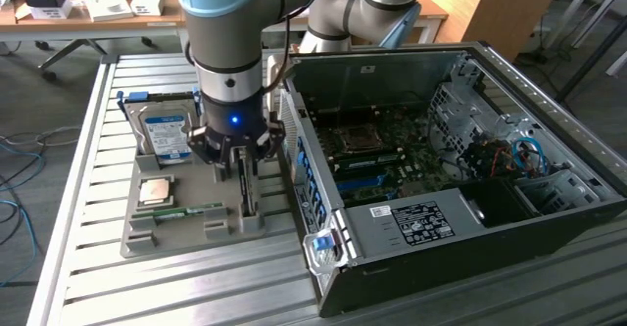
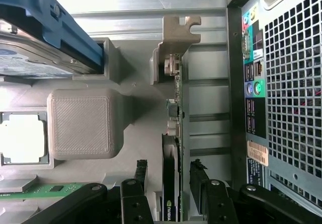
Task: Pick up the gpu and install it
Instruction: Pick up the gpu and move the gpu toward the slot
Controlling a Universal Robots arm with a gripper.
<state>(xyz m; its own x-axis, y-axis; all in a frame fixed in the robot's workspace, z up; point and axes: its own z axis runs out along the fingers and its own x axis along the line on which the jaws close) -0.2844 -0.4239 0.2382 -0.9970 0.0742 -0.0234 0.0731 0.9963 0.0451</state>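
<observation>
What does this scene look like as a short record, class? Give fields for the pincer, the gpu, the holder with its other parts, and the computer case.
pincer: open, straddling the gpu, not closed on it
gpu: standing on edge in the grey holder, not yet lifted
other parts in holder: hard drive, processor, memory stick
computer case: side open, beside the holder on the exterior view's right

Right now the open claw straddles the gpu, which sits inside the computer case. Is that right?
No. The open claw straddles the gpu, but it stands in the grey tray beside the computer case, not inside it; the exterior view shows this.
</observation>
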